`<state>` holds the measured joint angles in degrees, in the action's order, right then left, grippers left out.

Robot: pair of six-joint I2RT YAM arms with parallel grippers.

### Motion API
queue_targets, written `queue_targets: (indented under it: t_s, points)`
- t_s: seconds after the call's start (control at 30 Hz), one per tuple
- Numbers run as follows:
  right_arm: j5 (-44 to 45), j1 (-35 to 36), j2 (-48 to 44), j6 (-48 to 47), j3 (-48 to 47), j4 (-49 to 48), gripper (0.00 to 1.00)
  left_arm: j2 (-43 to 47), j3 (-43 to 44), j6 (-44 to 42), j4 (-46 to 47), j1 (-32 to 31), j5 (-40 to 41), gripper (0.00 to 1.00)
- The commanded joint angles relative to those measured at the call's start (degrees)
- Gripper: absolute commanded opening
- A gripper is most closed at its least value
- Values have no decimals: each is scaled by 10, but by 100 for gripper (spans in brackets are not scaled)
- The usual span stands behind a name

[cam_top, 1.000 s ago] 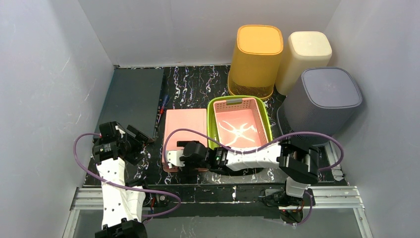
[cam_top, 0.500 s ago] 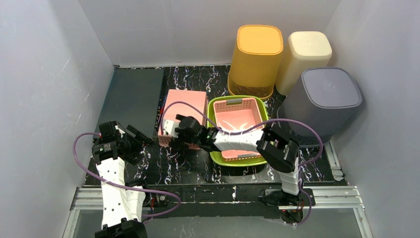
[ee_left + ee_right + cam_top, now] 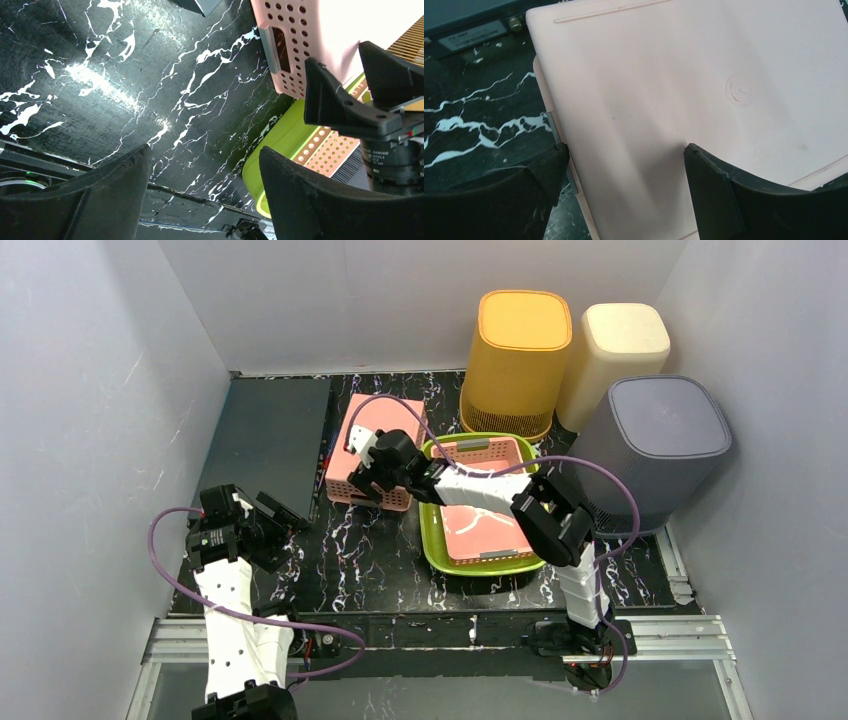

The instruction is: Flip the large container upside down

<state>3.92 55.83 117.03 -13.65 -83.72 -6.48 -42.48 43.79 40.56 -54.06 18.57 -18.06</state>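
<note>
With the pink basket (image 3: 704, 65) lying base-up on the counter (image 3: 75, 75), the right claw (image 3: 624, 147) is spread wide over it, gripping nothing, seemingly to push it, while the left claw (image 3: 202, 155) idles open.

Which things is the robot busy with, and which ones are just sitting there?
Busy with: the upside-down pink basket; the right gripper, open above it.

Just sitting there: green basket holding a second pink basket; orange bin; cream bin; grey bin; dark flat box; left gripper, open.

Right hand (image 3: 366, 476), apparently spread, sits over the upside-down pink basket (image 3: 378, 416).
</note>
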Motion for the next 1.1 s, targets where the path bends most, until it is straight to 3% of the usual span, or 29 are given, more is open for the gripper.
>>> queue_targets:
  t_s: [0.0,0.63,1.07]
  points:
    - [7,-14,34,39,-54,27,92,7,12,-6,-16,-1,-14,77]
    - [168,-46,108,179,-161,115,86,4,0,3,-2,-1,-33,76]
    - [265,-56,234,345,-397,292,80,-8,-5,11,22,-1,-64,76]
